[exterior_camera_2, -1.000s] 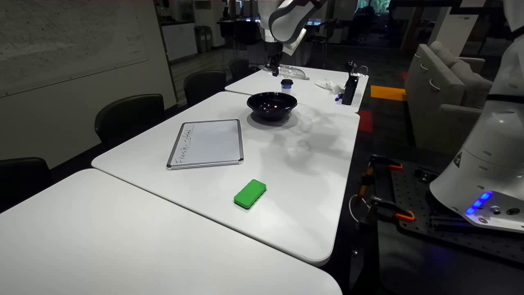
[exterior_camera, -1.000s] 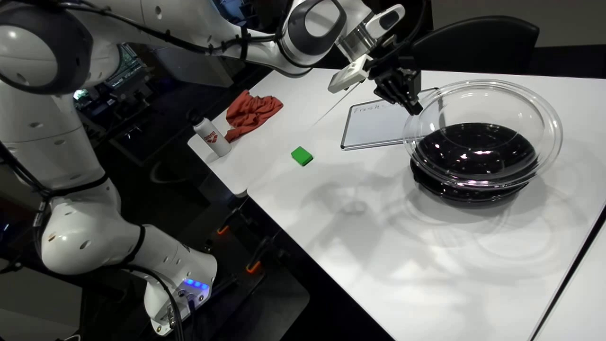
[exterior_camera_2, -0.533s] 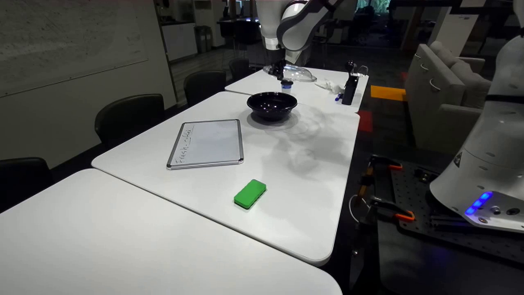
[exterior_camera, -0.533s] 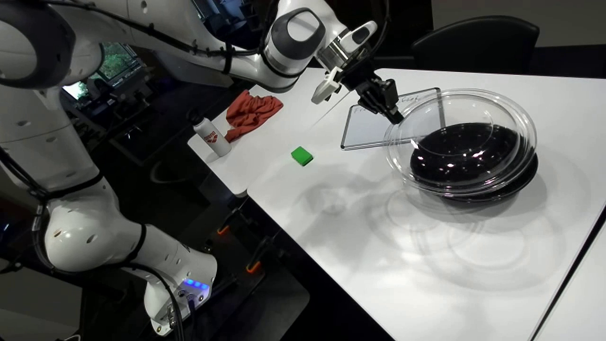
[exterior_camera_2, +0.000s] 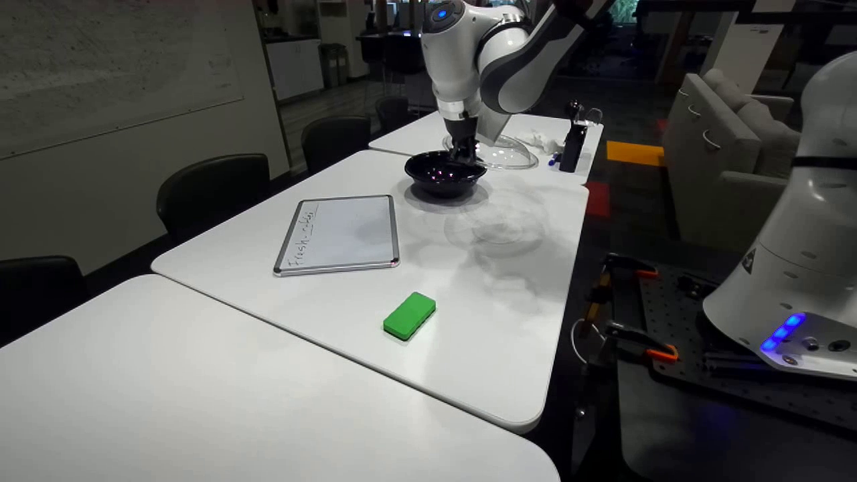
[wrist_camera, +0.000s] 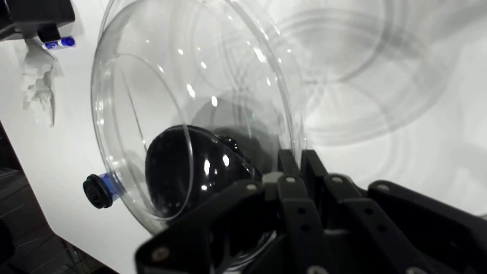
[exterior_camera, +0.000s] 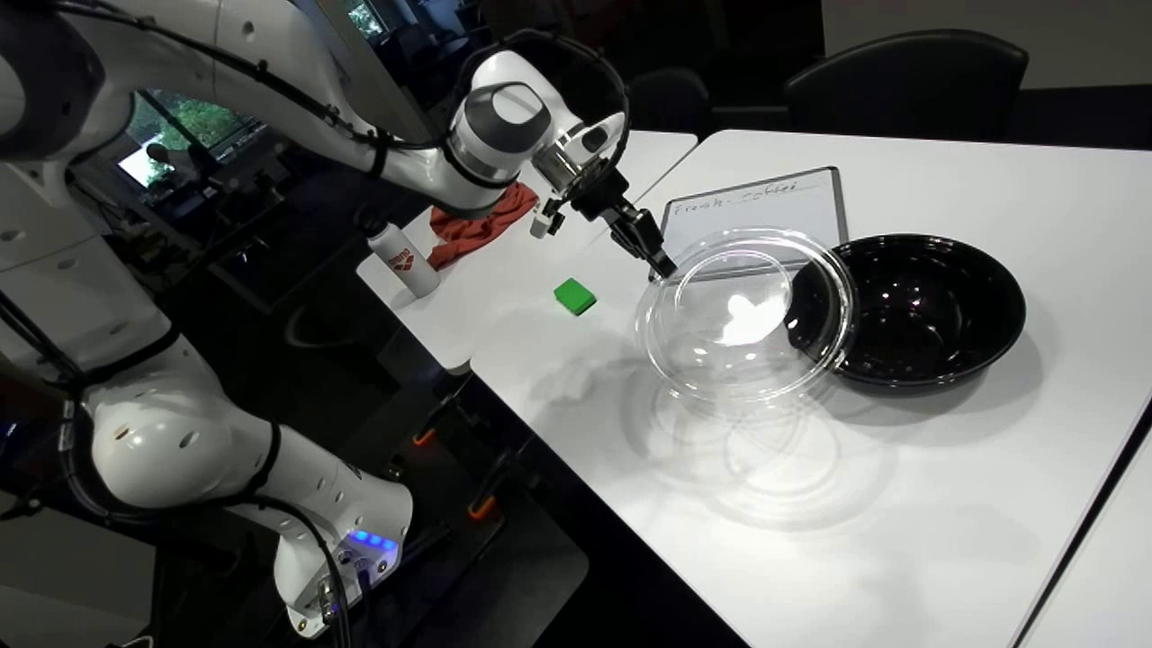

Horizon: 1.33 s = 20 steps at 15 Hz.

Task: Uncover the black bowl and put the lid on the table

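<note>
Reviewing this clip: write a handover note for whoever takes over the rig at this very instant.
Gripper: shut on the rim of the clear dome lid.
Lid: held in the air above the white table; in an exterior view it overlaps part of the black bowl.
Bowl: upright on the table, open at the top.
Done: lid off the bowl.
Left: probably take the lid clear of the bowl and the framed whiteboard, lower it onto the table, release.

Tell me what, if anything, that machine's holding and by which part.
The round clear plastic dome lid, by its rim, in the black two-fingered gripper.
</note>
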### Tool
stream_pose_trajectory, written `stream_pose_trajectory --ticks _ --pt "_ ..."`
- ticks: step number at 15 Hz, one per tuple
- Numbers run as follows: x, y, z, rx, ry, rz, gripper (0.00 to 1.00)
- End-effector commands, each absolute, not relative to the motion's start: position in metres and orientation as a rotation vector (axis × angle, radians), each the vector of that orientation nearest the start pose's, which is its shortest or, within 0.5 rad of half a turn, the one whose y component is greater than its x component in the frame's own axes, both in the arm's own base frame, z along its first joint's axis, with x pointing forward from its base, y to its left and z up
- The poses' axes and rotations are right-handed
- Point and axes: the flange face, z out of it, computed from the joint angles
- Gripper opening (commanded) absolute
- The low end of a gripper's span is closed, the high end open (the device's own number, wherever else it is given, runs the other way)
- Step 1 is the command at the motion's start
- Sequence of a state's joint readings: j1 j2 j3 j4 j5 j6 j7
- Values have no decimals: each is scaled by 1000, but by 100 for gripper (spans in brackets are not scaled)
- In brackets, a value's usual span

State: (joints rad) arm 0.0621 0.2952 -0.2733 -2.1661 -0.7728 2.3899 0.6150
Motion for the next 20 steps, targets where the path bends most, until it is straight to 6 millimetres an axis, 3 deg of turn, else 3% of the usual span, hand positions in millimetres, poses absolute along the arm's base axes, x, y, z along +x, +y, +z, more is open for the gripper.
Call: stream_pose_trajectory --ticks 1,5,10,20 --pt "506 -91 256 2540 -332 18 2" --pt "483 -68 232 2567 -343 -40 2" --pt "470 -50 200 2587 -311 -119 2" --pt "498 -38 133 2603 -367 -191 2"
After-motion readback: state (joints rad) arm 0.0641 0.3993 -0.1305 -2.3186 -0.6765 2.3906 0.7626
